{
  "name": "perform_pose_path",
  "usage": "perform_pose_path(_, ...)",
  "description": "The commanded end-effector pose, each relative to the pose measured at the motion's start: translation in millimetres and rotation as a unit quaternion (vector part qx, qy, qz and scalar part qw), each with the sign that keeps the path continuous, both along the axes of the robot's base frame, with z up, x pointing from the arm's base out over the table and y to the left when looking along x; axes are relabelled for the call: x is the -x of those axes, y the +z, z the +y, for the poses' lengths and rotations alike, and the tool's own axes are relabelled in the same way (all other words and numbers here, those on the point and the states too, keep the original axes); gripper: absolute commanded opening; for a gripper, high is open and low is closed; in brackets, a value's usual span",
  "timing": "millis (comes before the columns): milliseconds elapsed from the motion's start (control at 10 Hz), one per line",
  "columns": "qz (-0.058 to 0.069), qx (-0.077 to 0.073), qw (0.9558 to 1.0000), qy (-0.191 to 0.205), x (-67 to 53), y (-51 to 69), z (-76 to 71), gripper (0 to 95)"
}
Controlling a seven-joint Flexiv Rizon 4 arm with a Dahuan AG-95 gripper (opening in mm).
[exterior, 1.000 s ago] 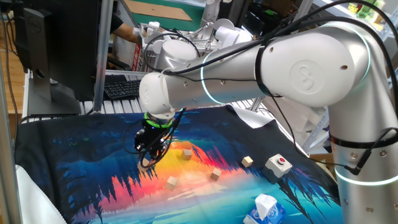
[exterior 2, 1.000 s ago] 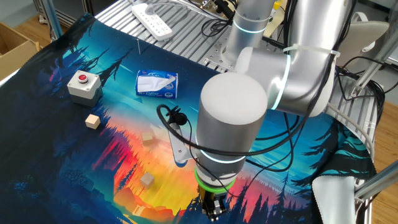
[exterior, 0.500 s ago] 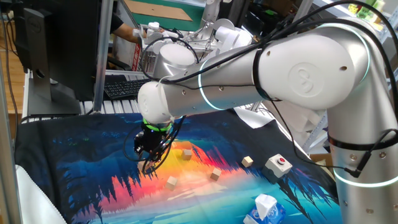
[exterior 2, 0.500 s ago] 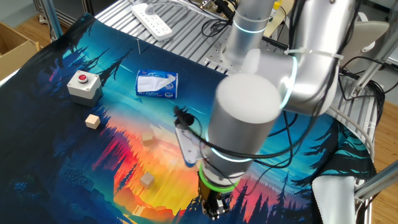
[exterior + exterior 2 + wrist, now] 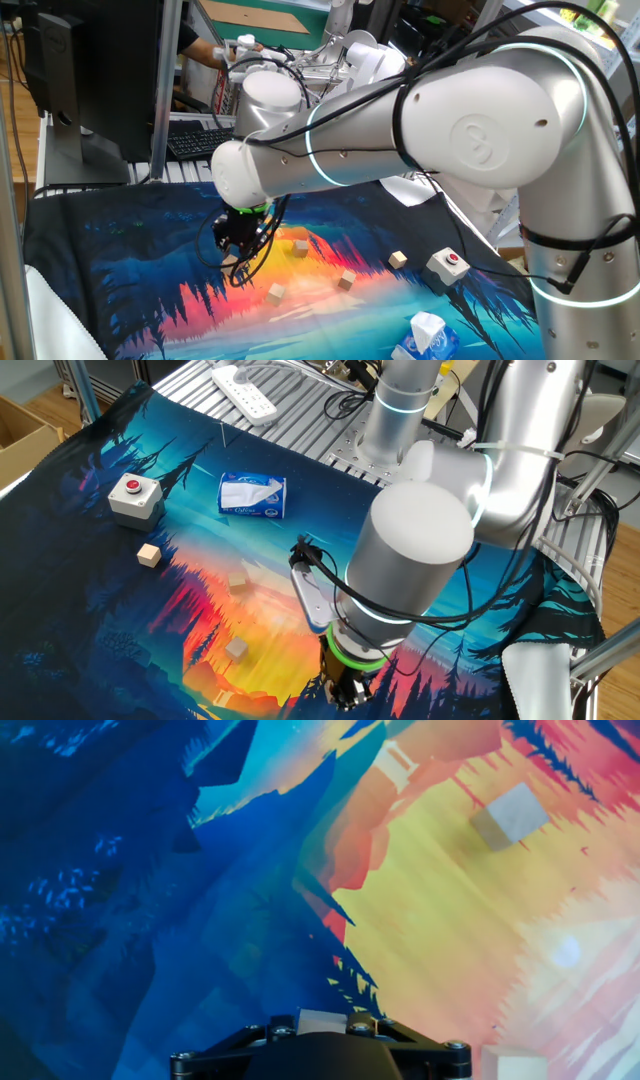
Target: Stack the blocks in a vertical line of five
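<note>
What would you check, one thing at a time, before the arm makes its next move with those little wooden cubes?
1. Gripper low over the mat and pointing down: ok.
2. A block sits at the gripper's base in the hand view: ok.
3. Fingers firmly shut on that block: cannot tell, the fingertips are hidden.
4. Other blocks in sight: ok, four loose cubes in one fixed view.
5. Any stack begun: not ok, all four lie apart and single.
6. Button box and tissue carton away from the gripper: ok.
</note>
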State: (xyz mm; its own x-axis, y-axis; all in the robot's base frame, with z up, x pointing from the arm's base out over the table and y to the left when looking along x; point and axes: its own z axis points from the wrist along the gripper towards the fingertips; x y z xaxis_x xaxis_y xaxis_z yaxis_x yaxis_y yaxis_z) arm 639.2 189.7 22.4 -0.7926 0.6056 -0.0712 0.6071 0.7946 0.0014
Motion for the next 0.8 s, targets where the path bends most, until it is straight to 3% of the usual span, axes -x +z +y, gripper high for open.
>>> perform_pose_path(100,-0.001,0.001,0.9998,0.018,-0.4,2.1,2.5,0.0)
perform_pose_path(300,0.001,0.0,0.9991,0.043,0.2,10.3,4.4,0.0)
perform_pose_path(800,0.011,0.003,0.9905,0.137,0.9,43.7,5.4,0.0)
